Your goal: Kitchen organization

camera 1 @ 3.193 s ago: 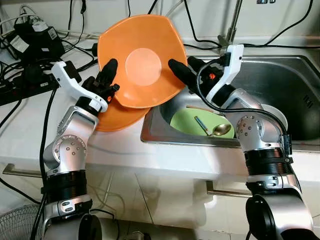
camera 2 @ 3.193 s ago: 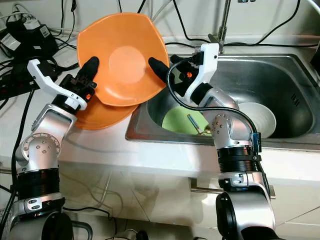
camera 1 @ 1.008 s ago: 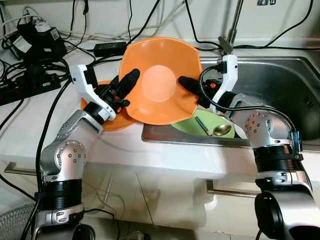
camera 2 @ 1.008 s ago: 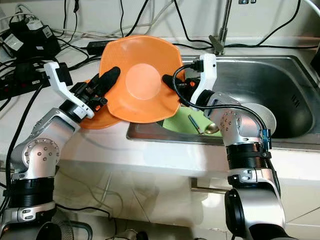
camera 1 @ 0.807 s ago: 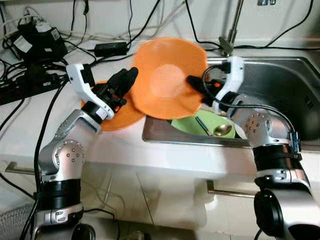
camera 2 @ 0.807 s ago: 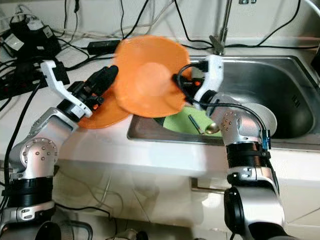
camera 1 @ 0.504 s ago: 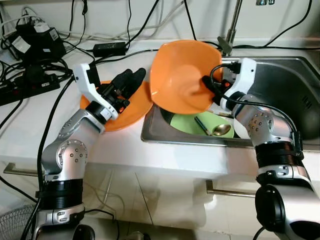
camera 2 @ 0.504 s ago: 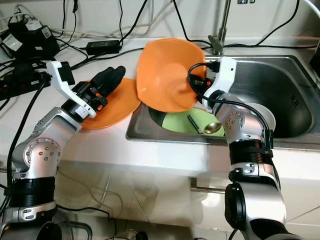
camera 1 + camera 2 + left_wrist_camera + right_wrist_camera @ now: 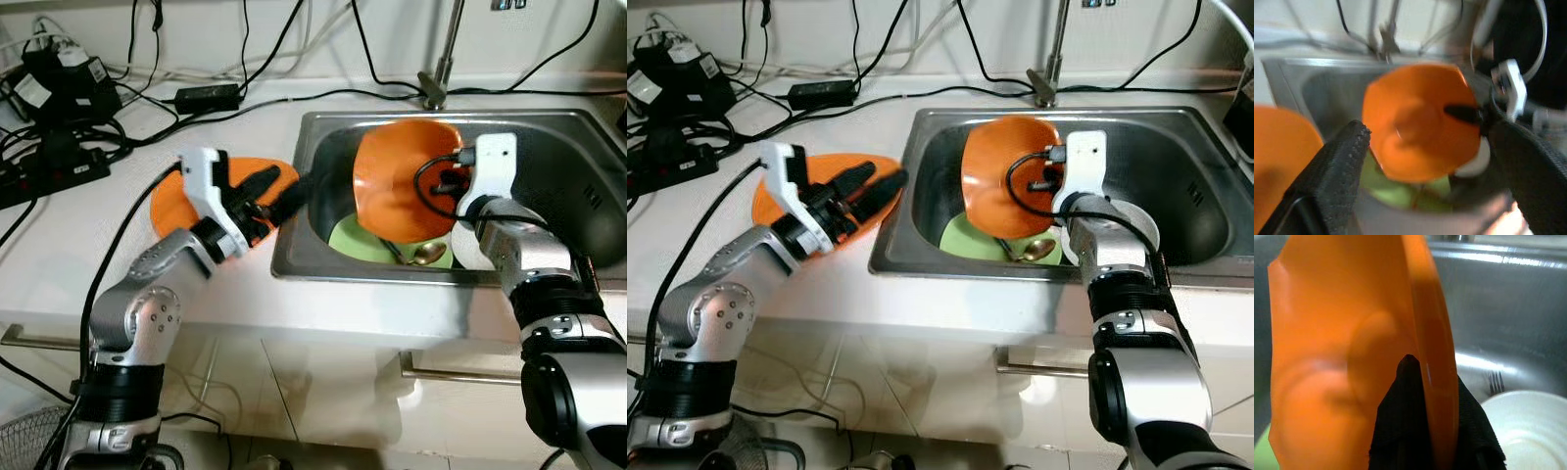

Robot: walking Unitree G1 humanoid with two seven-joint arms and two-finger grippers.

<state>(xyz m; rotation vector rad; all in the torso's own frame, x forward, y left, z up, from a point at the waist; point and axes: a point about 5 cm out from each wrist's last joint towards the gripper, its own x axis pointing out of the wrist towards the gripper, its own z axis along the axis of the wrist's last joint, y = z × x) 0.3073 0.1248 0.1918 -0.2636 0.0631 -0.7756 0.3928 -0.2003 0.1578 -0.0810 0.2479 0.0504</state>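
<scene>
A: In the left eye view, where is the dish?

B: The orange plate point(image 9: 402, 181) stands almost on its edge in the middle of the frame, inside the sink point(image 9: 573, 162). The right gripper point(image 9: 446, 181) pinches its rim. Under it lies a green plate point(image 9: 355, 242) with a spoon point(image 9: 428, 254), and a white bowl point(image 9: 466, 252) shows behind the arm.

A: And the other arm?

B: The left gripper point(image 9: 284, 191) is left of centre, its fingers spread and holding nothing, above a second orange plate point(image 9: 171, 201) on the counter point(image 9: 118, 284). Cables point(image 9: 147, 103) lie in the upper left.

A: Does the right eye view add something?

B: It shows the same scene; the tap point(image 9: 1048, 59) rises at the top centre.

A: The left wrist view?

B: It is blurred. The two black fingers point(image 9: 1334, 171) stand wide apart, and the held plate is in the centre between them, but far from them.

A: The right wrist view?

B: The plate's rim runs up the centre, squeezed between the black fingers point(image 9: 1400, 431). A fork point(image 9: 1494, 381) and the white bowl are in the lower right.

A: What can go wrong, in your opinion?

B: The grip is only on a thin rim, and the plate is steep. I think it may slip or swing and fall on the green plate and spoon. If it is lowered too quickly, it may also knock the white bowl.
</scene>
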